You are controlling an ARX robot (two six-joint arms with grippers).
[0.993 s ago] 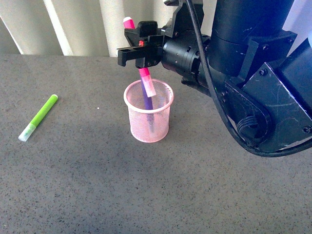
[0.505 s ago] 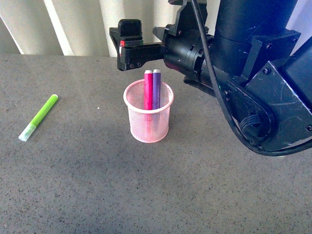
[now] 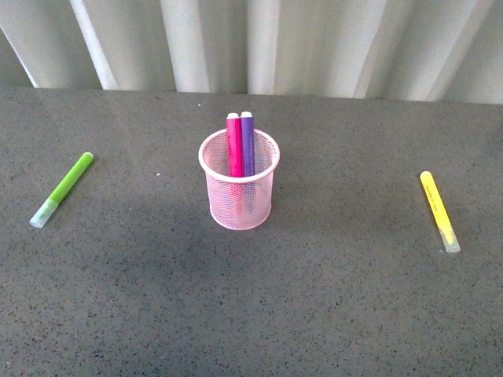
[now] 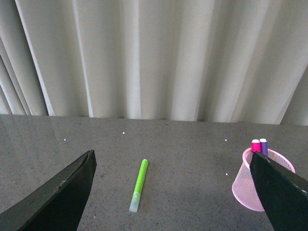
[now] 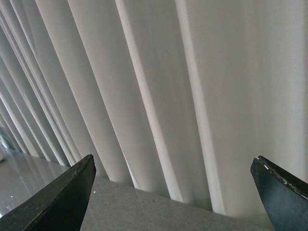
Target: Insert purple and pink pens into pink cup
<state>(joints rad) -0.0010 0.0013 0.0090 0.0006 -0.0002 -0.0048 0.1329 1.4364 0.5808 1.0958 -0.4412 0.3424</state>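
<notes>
My right arm has pulled clear of the front view since half a second ago, leaving the pink pen (image 3: 234, 146) and purple pen (image 3: 247, 144) upright, side by side in the pink cup (image 3: 240, 206). I judge the task complete. Both the left gripper (image 4: 175, 192) and right gripper (image 5: 173, 192) are spread wide, holding nothing.

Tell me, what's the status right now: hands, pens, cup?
Both end effectors open, empty: left end effector, right end effector. Pink pen and purple pen upright inside pink cup. Nothing in the way.
</notes>
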